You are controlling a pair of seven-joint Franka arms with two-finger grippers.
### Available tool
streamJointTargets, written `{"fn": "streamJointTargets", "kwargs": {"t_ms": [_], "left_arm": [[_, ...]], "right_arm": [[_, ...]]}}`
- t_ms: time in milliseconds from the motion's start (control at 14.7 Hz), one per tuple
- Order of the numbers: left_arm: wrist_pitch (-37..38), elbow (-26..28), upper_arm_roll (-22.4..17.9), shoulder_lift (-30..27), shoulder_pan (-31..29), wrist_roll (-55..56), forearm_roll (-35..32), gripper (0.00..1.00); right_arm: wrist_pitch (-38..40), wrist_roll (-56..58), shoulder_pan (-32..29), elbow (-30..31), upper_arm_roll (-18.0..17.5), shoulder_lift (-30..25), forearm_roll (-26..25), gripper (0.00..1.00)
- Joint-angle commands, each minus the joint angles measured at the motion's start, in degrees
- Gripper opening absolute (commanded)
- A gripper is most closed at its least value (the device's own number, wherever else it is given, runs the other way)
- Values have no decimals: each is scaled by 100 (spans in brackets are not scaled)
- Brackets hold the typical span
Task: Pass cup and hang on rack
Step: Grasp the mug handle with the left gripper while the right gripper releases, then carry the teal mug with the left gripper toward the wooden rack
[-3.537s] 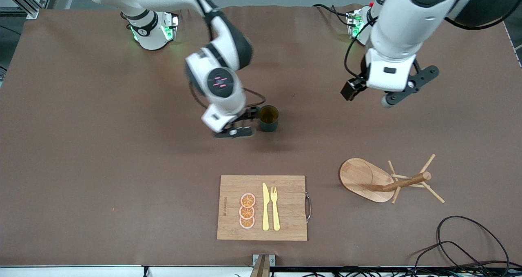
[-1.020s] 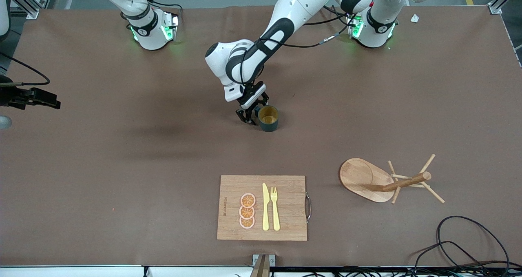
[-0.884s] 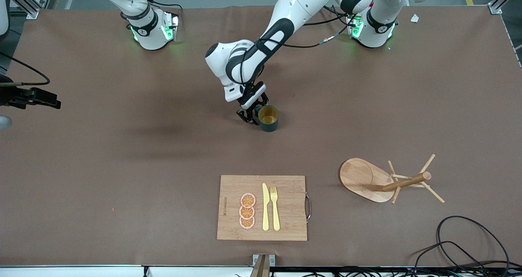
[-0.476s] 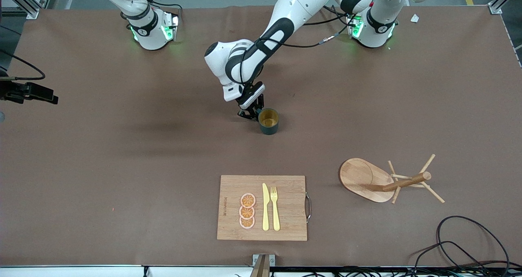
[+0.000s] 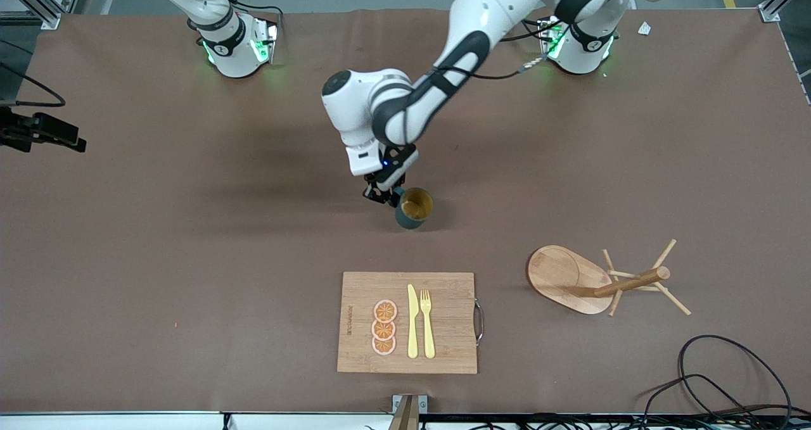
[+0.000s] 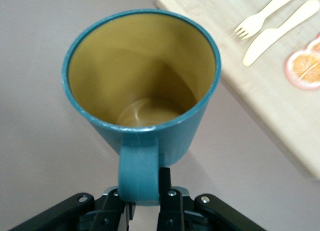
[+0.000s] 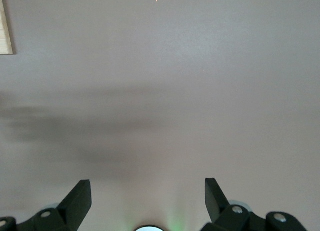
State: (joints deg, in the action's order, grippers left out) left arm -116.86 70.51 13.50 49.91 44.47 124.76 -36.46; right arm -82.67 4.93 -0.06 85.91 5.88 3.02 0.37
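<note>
Your left tool [image 5: 384,194] has just pinched shut on the cup [image 5: 414,208] by its handle and lifted it, tilted, off the tabletop [image 5: 190,240], well short of the rack [image 5: 595,281]. The handover looks done; hanging remains. Your right tool [image 7: 147,196] waits with fingers spread wide and empty, far from the rack.

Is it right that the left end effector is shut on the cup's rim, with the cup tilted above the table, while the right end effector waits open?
Not quite. The left end effector is shut on the handle of the cup, not its rim; the left wrist view shows this. The cup is tilted above the table, and the right end effector waits open.
</note>
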Motion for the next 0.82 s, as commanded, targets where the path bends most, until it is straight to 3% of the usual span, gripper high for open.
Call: {"fn": "streamJointTargets", "kwargs": {"t_ms": [0,136,340,476,612,748], "left_arm": [[-450,165,520,-428,-858,-407,647,0],[-706,182,1178,-561,-1674,-636,798,0],[-759,252,2810,-509,-3342,-970,807,0],[-934,410,3691,-430,-4293,-1076,825,0],[-1031,542,4299,-342,-4980,-1234,955,0],[-1224,700,4538,-333,-5403,-1506,1280,0]], "right_arm": [[-83,-89,-20,330,-78,-416,-20,100],[-65,-89,-20,339,-78,-547,-20,100],[-3,-89,-20,365,-78,-679,-11,100],[84,-98,-20,357,-78,-689,-2,100],[93,-54,-37,365,-61,-680,51,100],[93,-10,-20,409,-61,-706,51,100]]}}
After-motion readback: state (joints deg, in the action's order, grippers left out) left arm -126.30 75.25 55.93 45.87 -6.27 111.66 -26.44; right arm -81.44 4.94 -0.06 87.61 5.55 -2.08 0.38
